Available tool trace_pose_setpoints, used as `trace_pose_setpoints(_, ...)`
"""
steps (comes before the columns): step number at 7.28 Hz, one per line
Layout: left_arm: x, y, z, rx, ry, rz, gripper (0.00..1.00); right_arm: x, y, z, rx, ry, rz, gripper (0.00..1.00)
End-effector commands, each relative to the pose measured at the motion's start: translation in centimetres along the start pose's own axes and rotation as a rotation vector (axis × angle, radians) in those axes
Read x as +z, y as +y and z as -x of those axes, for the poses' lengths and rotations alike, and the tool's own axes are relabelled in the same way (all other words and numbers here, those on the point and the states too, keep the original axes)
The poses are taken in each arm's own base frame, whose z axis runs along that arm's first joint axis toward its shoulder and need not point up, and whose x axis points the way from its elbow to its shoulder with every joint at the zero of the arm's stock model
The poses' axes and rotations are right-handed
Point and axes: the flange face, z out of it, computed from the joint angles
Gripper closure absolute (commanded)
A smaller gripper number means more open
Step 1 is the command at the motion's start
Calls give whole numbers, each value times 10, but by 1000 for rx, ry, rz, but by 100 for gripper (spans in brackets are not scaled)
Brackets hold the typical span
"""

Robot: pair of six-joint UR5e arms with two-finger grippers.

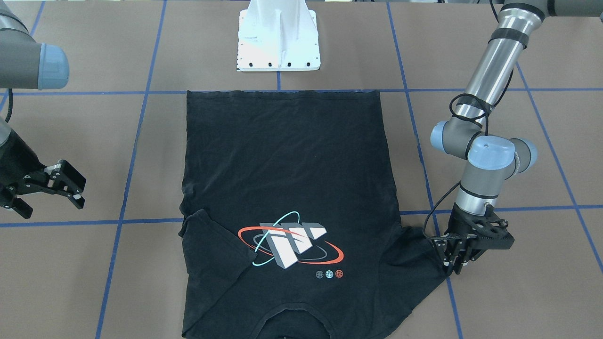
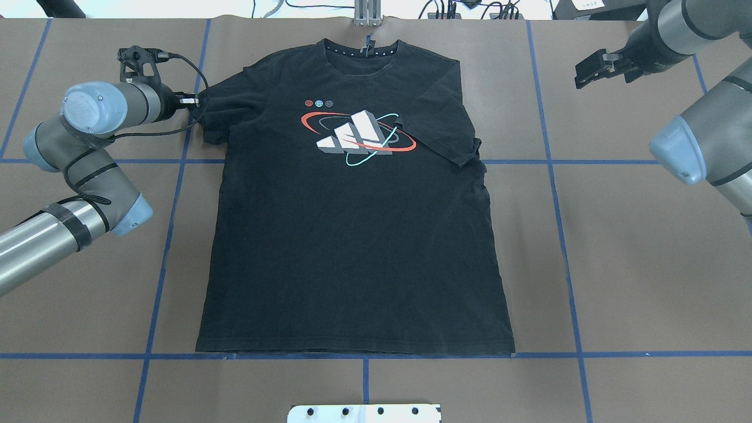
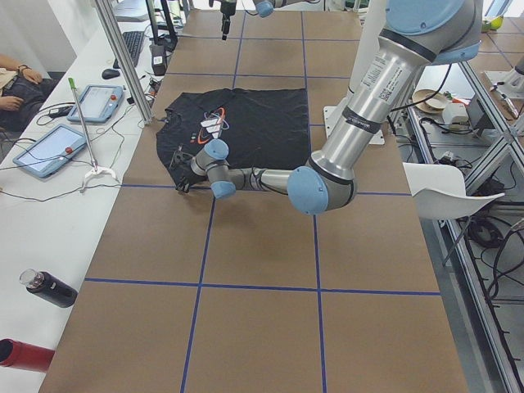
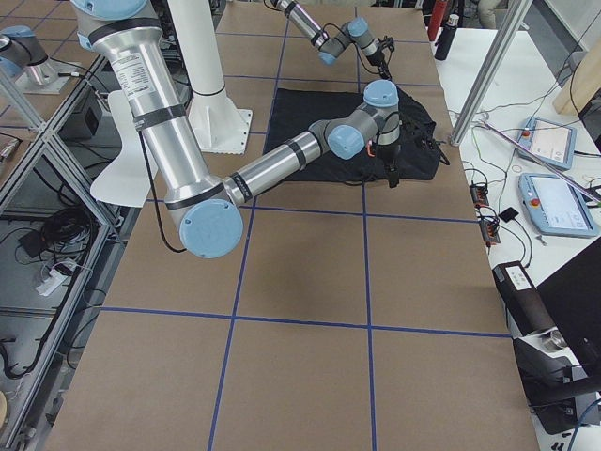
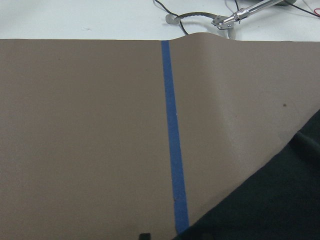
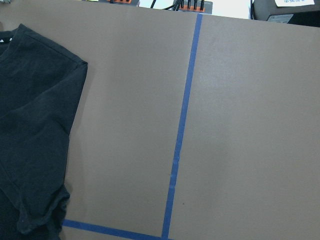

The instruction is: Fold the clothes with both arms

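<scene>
Black fabric is spread flat on the brown paper-covered table [image 2: 617, 264]. The T-shirt [image 2: 352, 235] is laid with its logo [image 2: 355, 135] upward, its hem next to the white pedestal base [image 1: 278, 37] and its collar at the far side from it.

The left gripper [image 1: 454, 263] is pointed down at the table. The outer tip of the spread sleeve [image 1: 424, 254] is met right at its fingertips, and the rest of the shirt is stretched away from it toward the table's middle. Whether the fingers are pinched on the sleeve edge or merely set beside it cannot be told, as the gap between them is not shown clearly in any view.

The right gripper [image 1: 52, 208] is held over bare table, its fingers spread wide with nothing between them. The shirt is found well apart from it, across a blue tape line [image 2: 555, 205]. The folded sleeve [image 2: 440, 126], the part nearest this gripper, is turned inward over the chest, its edge touching the logo's rings.
</scene>
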Motion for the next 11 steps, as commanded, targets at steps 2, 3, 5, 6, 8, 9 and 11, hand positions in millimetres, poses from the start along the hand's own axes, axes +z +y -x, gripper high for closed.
trace_pose_setpoints(2,-5,-3,-1,10,8,-7,100,0,-1,1,1,-1,-1,0)
trace_pose_setpoints(3,-15,-11,-13,12,34,-20,100,0,0,1,2,-1,1,0)
trace_pose_setpoints(5,-36,-33,-47,10,21,-9,100,0,0,3,4,-2,0,0)
trace_pose_setpoints(6,-56,-60,-89,3,-21,18,100,0,-1,4,8,-3,-1,0)
trace_pose_setpoints(8,-69,-83,-148,-64,-51,43,100,0,-1,5,9,-5,-1,0)
trace_pose_setpoints(9,-66,-77,-182,-97,-58,69,100,1,-1,5,9,-4,1,0)
trace_pose_setpoints(11,-39,-75,-248,-191,-105,56,100,1,-1,5,9,-4,1,0)
